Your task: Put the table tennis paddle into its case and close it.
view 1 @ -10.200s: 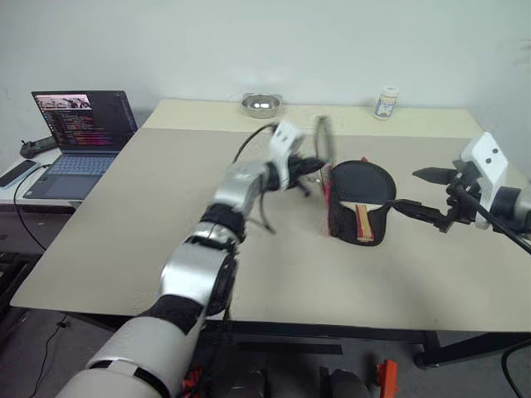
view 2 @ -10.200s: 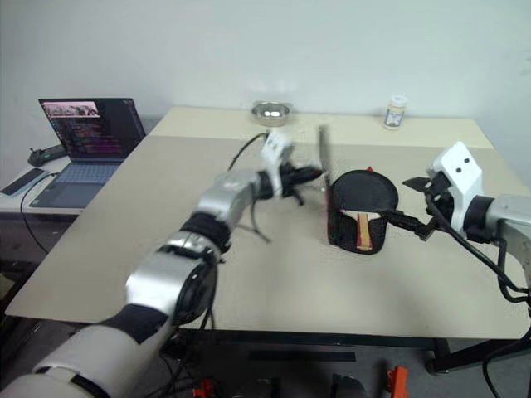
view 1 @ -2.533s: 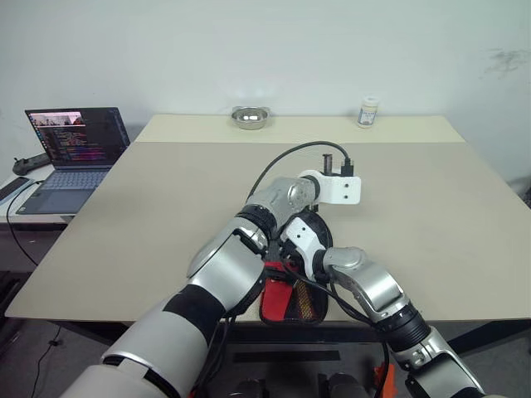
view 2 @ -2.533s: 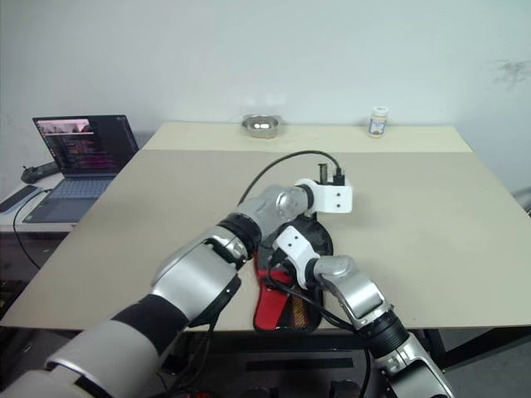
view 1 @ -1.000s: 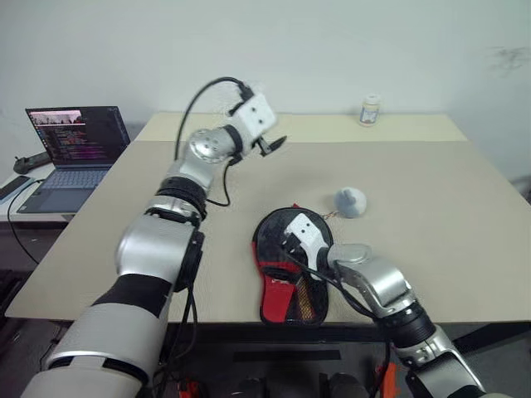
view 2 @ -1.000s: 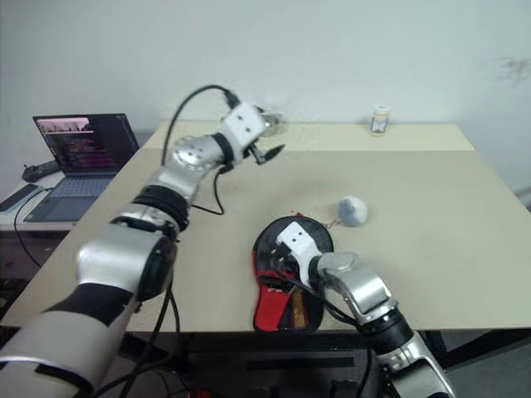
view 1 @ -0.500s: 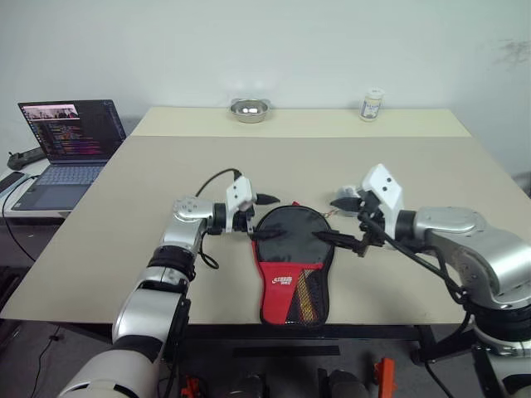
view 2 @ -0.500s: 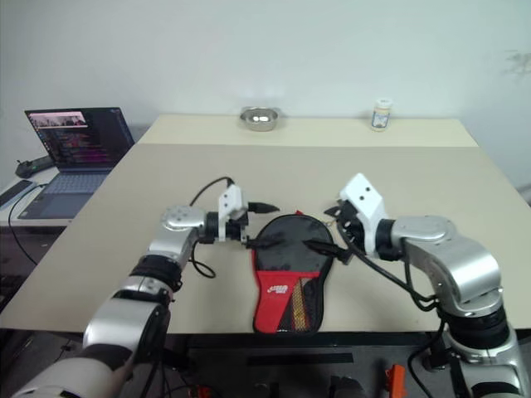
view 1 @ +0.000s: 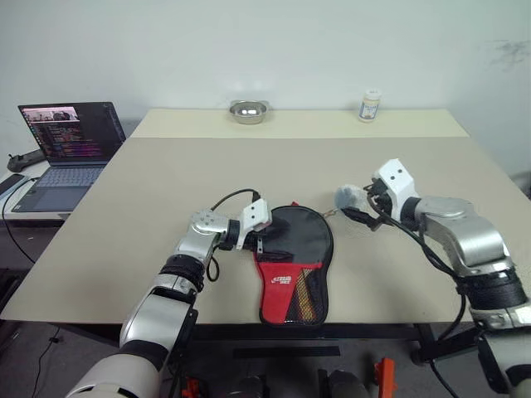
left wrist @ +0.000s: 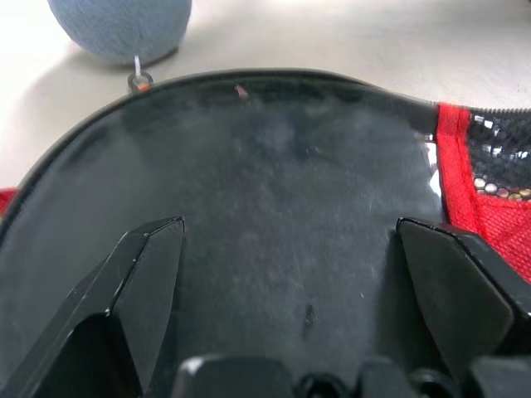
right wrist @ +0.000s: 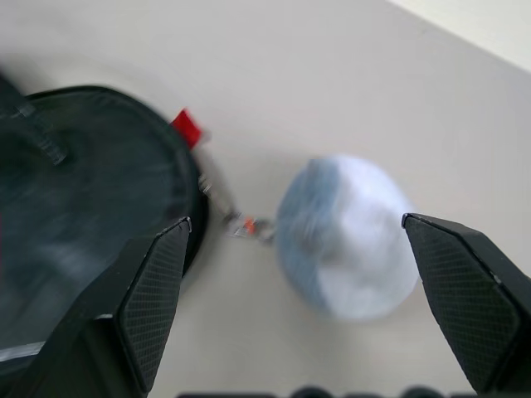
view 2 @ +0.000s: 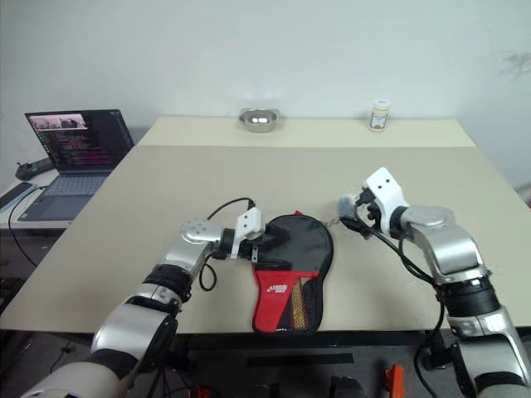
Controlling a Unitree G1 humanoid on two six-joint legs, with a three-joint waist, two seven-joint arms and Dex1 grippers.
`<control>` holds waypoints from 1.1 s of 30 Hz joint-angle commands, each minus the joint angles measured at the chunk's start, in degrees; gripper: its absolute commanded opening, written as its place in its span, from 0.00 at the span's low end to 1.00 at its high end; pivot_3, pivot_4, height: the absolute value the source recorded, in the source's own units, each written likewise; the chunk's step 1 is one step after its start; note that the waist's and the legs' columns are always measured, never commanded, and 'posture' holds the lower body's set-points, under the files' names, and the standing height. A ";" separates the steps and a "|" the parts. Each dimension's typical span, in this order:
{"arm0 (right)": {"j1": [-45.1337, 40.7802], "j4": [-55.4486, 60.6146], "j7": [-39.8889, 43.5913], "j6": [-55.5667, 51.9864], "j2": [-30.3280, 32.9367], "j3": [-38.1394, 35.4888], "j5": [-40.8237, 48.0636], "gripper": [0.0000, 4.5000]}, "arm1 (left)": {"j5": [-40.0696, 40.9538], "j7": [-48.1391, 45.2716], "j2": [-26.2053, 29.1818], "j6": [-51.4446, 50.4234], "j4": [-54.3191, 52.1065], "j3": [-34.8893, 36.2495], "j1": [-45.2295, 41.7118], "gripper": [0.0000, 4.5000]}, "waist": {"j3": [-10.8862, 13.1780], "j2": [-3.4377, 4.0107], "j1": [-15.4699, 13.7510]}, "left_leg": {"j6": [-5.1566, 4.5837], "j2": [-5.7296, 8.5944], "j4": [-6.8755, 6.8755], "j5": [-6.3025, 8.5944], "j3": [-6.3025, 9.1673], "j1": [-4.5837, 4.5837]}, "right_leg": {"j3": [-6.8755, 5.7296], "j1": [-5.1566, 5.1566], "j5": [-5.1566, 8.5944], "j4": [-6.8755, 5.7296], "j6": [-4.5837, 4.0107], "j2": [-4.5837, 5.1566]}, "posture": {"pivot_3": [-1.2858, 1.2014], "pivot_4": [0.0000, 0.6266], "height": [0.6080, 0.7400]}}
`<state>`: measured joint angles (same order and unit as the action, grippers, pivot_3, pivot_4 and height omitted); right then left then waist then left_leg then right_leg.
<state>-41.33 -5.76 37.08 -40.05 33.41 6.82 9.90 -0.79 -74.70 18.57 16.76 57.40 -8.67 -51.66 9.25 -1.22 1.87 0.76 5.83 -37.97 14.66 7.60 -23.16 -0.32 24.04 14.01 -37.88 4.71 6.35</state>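
Between the left gripper's matt black plastic fingers (left wrist: 141, 274) lies the case (view 1: 292, 249), a smooth black sheet, slightly glossy, with a red fabric panel and open black mesh. Between the right fingers (right wrist: 153, 290), whose pads are cross-hatched, sits a pale blue felt-like ball (right wrist: 348, 236) on a small metal link. The bench (view 1: 166, 191) is smooth, matt beige.

The case (view 1: 292, 257) is black with a red panel bearing a white logo and black mesh; its pompom (view 1: 348, 196) is pale blue-grey.
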 commanded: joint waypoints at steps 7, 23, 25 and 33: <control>-8.32 -19.63 -1.64 11.78 -4.85 1.95 -6.75 1.00 | -0.79 0.98 -1.01 1.27 1.29 -0.59 -1.19 0.99 | 0.00 0.00 0.02 | 0.01 0.01 0.01 0.00 0.00 0.04 | 0.01 -0.02 0.00 -0.02 0.00 0.00 | 0.52 0.24 1.00; -8.98 -22.93 -3.89 12.03 -4.25 -0.28 -9.86 0.22 | -2.38 1.17 -0.97 2.64 3.31 -1.93 0.46 1.00 | -0.03 0.05 0.03 | 0.01 0.02 0.01 0.00 -0.02 0.10 | 0.09 -0.01 -0.01 -0.08 -0.01 0.00 | 0.52 0.24 1.00; -6.83 -18.02 -2.97 9.13 -2.76 -0.25 -9.80 0.15 | -2.71 1.84 -1.26 2.87 4.52 -2.07 0.14 1.00 | -0.04 0.06 0.00 | 0.01 0.02 0.00 0.00 -0.03 0.10 | 0.09 -0.01 -0.01 -0.08 -0.01 0.00 | 0.52 0.24 1.00; 8.01 8.86 4.20 -3.82 7.43 0.60 -8.26 0.08 | -3.30 3.26 -2.68 3.39 7.45 -2.44 -1.29 1.00 | -0.09 0.13 -0.64 | -0.15 0.14 -0.03 0.09 0.14 0.23 | -0.07 -0.33 0.01 0.03 0.02 0.08 | 0.52 0.24 1.00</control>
<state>-34.17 -2.85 39.81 -41.59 38.48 8.24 1.43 -1.61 -71.90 15.91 20.34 62.95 -9.46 -53.53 9.16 -1.10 1.23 0.54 6.00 -38.00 14.79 7.78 -22.92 -0.44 23.66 14.02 -37.84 4.74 6.46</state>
